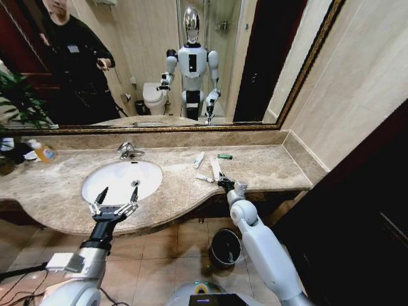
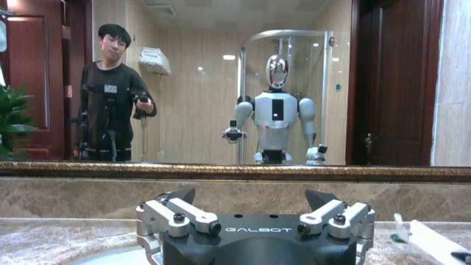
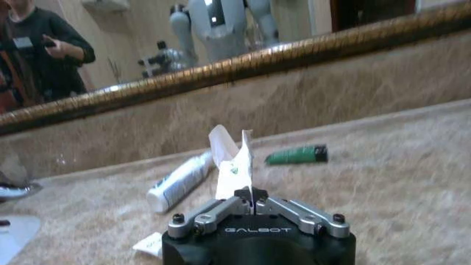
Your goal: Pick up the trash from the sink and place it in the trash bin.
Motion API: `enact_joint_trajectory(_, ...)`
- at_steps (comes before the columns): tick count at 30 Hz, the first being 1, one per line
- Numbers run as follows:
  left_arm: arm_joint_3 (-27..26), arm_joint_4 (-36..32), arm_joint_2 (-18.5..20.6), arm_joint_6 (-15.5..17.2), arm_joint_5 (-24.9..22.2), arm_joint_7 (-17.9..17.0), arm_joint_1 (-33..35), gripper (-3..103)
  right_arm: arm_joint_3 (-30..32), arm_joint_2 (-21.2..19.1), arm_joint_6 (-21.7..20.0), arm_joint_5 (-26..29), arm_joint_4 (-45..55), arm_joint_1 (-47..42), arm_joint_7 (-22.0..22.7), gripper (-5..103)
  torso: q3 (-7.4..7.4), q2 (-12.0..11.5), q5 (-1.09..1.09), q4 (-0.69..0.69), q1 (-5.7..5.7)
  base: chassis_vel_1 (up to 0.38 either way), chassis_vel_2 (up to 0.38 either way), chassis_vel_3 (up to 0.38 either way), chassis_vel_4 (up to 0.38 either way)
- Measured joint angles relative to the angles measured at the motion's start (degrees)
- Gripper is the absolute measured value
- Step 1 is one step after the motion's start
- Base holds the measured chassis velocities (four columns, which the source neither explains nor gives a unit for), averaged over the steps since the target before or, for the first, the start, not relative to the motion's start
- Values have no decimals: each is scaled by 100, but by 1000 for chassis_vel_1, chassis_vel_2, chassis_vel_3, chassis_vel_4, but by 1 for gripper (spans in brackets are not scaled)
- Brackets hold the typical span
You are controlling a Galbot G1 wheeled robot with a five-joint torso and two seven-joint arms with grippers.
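Observation:
The trash lies on the marble counter to the right of the sink [image 1: 95, 185], not in the basin: a white tube [image 1: 199, 159], a green piece [image 1: 224, 156], a long white wrapper [image 1: 216, 169] and a small white strip [image 1: 204, 178]. My right gripper [image 1: 224, 183] sits at the counter's front edge, shut on the near end of the long wrapper [image 3: 237, 165], with the tube [image 3: 180, 182] and green piece [image 3: 296, 155] just beyond. My left gripper [image 1: 115, 199] hangs open over the basin's front rim, empty. The trash bin [image 1: 225, 247] stands on the floor under the counter.
A chrome faucet [image 1: 129, 150] rises behind the basin. A yellow-orange bottle [image 1: 43, 152] and a plant [image 1: 16, 102] stand at the far left. A large mirror backs the counter, and a wall closes off the right end.

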Motion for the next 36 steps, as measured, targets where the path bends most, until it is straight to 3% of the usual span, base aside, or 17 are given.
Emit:
enact_joint_trajectory(4, 0, 0, 0, 0, 0, 0, 0, 100, 126, -169, -37, 28, 468, -206, 28, 0, 0, 0, 0, 0, 0, 0, 0, 0, 0)
enact_joint_trajectory(16, 0, 0, 0, 0, 0, 0, 0, 100, 595, -610, -58, 51, 2081, -1917, 44, 0, -1, 1, 0, 0, 0, 0, 0, 0, 0)
enact_joint_trajectory(21, 0, 0, 0, 0, 0, 0, 0, 100, 681, -586, -17, -54, 2397, -2377, 88, 0, -1, 1, 0, 0, 0, 0, 0, 0, 0)
enact_joint_trajectory(28, 0, 0, 0, 0, 0, 0, 0, 100, 693, -369, 455, -829, 2806, -3522, 84, 0, -1, 1, -1, 0, 0, 0, 0, 0, 0)
enact_joint_trajectory(36, 0, 0, 0, 0, 0, 0, 0, 100, 729, -92, 947, -1351, 2318, -4114, 144, 0, 0, 0, 0, 0, 0, 0, 0, 0, 0)
